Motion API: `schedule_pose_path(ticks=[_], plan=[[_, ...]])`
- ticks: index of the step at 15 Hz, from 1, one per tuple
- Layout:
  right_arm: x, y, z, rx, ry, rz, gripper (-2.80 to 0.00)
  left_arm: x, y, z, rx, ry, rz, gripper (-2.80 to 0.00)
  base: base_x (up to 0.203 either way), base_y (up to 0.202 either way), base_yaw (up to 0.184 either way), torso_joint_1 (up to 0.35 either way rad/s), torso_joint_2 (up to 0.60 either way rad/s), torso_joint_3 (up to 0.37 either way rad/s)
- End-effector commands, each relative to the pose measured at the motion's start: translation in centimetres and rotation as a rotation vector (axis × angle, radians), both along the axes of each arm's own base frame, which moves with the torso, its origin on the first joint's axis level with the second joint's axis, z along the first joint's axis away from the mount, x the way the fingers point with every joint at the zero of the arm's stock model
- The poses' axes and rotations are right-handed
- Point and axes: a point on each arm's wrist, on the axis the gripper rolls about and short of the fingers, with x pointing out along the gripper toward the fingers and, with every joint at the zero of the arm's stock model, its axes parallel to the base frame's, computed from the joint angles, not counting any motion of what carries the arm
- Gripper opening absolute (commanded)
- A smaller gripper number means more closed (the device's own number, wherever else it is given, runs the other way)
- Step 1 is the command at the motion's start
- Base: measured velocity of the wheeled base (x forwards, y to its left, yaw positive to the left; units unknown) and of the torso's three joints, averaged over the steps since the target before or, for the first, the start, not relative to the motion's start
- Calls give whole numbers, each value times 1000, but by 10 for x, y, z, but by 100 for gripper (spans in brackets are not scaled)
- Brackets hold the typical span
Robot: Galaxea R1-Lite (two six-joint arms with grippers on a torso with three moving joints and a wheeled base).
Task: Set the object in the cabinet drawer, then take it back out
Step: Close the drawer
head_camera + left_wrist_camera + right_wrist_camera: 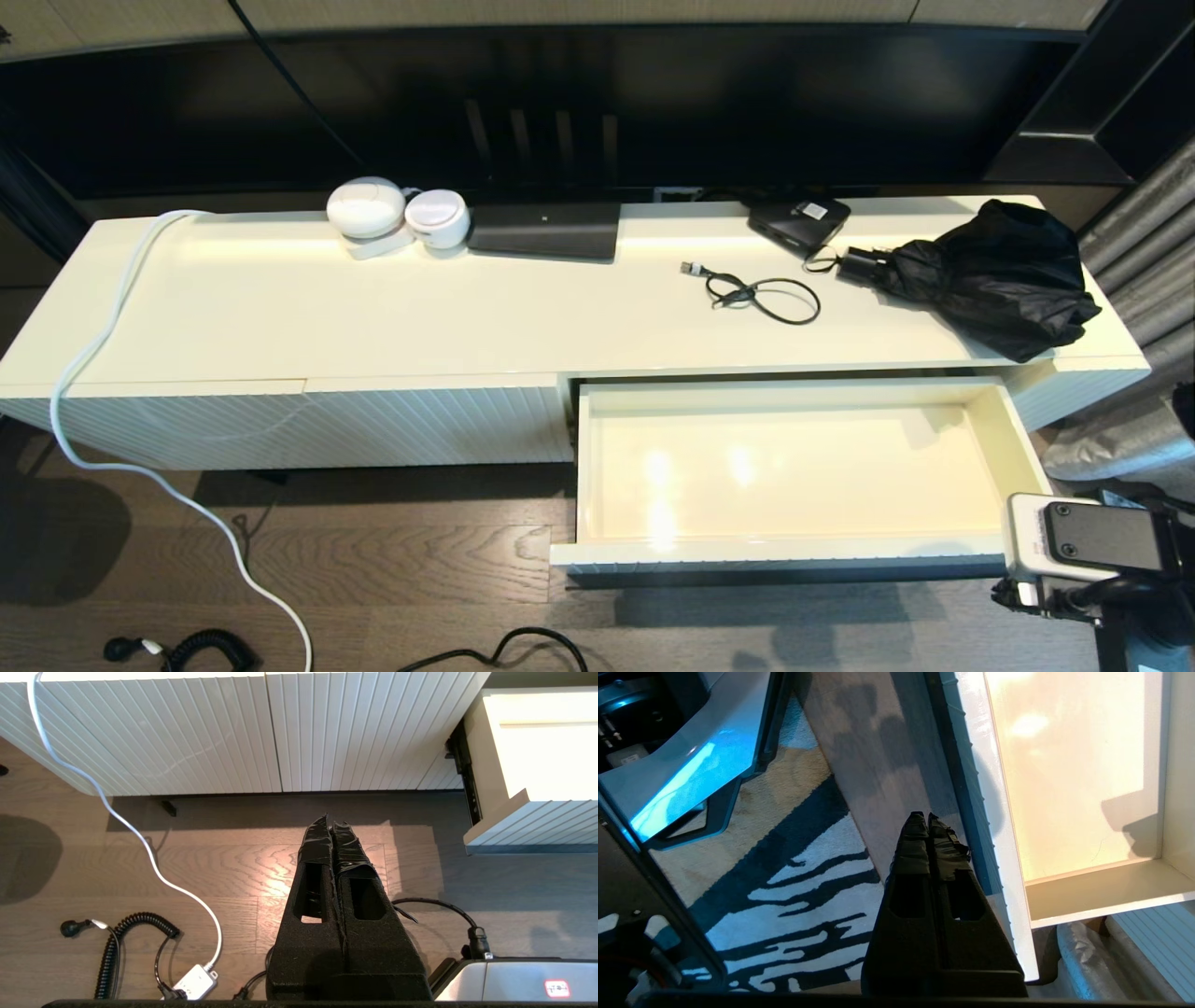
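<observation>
The cabinet drawer (784, 553) stands pulled out at the right of the white cabinet; its glossy cream inside holds nothing, and no bar handle shows on its front. A black folded umbrella (999, 275) lies on the cabinet top just behind the drawer, with a small black cable (761, 294) to its left. My right gripper (923, 817) is shut and empty, low over the floor beside the drawer's ribbed front (971, 812); its wrist shows at the head view's lower right. My left gripper (331, 823) is shut and empty above the wooden floor, left of the drawer (537, 826).
Two white round devices (366, 207), a flat black stand (544, 230) and a black box (798, 222) line the cabinet top's back. A white cable (93, 345) hangs down to the floor, where cords (135, 933) lie. A patterned rug (784, 896) is under the right arm.
</observation>
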Motion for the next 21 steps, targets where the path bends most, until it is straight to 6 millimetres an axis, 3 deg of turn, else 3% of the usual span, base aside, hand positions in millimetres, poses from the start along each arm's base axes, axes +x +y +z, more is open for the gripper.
schedule_pose_path(ticks=[1, 4, 9, 13, 21], plan=[[12, 1, -16, -3, -10, -10, -280, 0, 0, 0, -1, 0, 0, -280, 0, 0, 0, 0, 0, 0], [35, 3, -47, 6, -75, -26, -280, 0, 0, 0, -1, 1, 0, -280, 0, 0, 0, 0, 0, 0], [46, 9, -68, -3, -187, -26, -280, 0, 0, 0, -1, 0, 0, -280, 0, 0, 0, 0, 0, 0], [39, 11, -86, -22, -232, -17, -280, 0, 0, 0, -1, 0, 0, -280, 0, 0, 0, 0, 0, 0], [25, 10, -93, -36, -237, 9, -280, 0, 0, 0, -1, 0, 2, -280, 0, 0, 0, 0, 0, 0]])
